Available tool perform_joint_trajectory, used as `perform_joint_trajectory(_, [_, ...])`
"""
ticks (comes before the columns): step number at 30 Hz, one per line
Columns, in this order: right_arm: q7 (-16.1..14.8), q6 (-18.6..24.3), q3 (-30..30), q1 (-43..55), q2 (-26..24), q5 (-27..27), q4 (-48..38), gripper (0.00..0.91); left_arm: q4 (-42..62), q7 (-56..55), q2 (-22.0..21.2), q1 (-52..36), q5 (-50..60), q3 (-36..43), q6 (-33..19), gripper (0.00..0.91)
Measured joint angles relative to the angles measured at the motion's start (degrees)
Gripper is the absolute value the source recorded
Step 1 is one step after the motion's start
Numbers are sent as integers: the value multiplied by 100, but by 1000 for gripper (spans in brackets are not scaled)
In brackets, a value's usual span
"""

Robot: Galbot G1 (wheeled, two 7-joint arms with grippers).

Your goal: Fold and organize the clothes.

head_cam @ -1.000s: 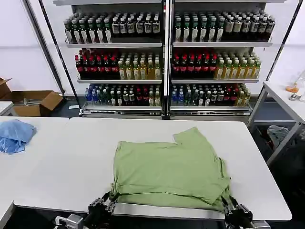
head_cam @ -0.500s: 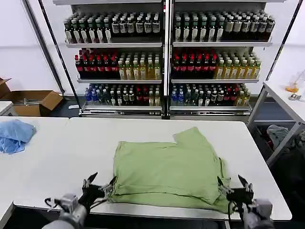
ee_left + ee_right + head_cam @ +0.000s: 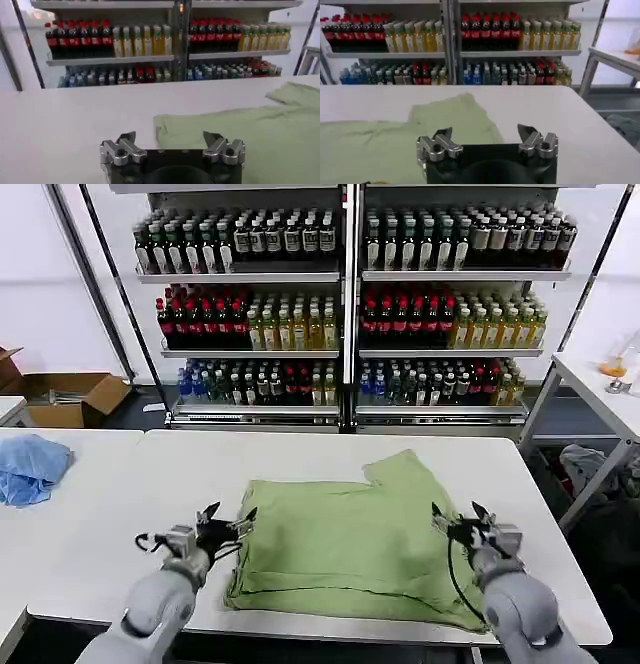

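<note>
A sage-green shirt (image 3: 355, 549) lies flat on the white desk (image 3: 120, 514), its near hem doubled over, as the left gripper (image 3: 228, 522) and right gripper (image 3: 460, 522), both wide open and empty, flank its sides, apparently poised for the next fold.

shirt (image 3: 355, 544) lies flat at lower centre of frame on the tabletop (image 3: 130, 514), one sleeve toward upper right. left hand (image 3: 228, 522) at its left edge, right hand (image 3: 461, 521) at its right edge, both w/ fingers spread. cloth (image 3: 30, 467) at far left. drink shelves (image 3: 350, 304) across top, behind the tabletop; cardboard box (image 3: 65, 397) upper left on floor.
</note>
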Motion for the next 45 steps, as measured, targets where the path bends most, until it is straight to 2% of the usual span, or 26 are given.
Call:
perform_joint_trajectory(12, [-162,87,-554,1264,310,-103,-1680,907,1126,-84,-307,-1110,-45,586,165,907])
perform_joint_trajectory(23, [-323,183,-857,2123,676,-241,-2988,907,1879,-96,-495,-1611,-123,768,216,907])
perform_joint_trajectory(24, [-337,186,-879,2194,705,-245,-3097,907,1916,-96,-495,-1630,-138,781,232,836])
perform_joint_trajectory(25, [-347,189,-894,2250,729,-247,-3193,907,1939,-96,-493,-1642,-152,794,245,685])
perform_joint_trajectory(26, [-360,191,-908,2307,755,-247,-3288,907,1958,-92,-489,-1652,-167,809,255,443])
perform_joint_trajectory(27, [-375,197,-924,2359,780,-247,-3371,685,1974,-80,-484,-1657,-182,820,263,222])
perform_joint_trajectory(28, [-393,209,-940,2409,804,-247,-3462,333,1982,-75,-480,-1660,-195,825,266,91])
perform_joint_trajectory(29, [-407,221,-956,2450,826,-247,-3539,40,1989,-64,-475,-1660,-210,832,268,50])
perform_joint_trajectory(30, [-420,241,-969,2484,847,-247,-3606,0,1992,-53,-469,-1660,-223,842,265,40])
perform_joint_trajectory(45, [-632,230,-1092,2614,907,-100,-3949,0,1959,82,-473,-1551,-376,817,224,20])
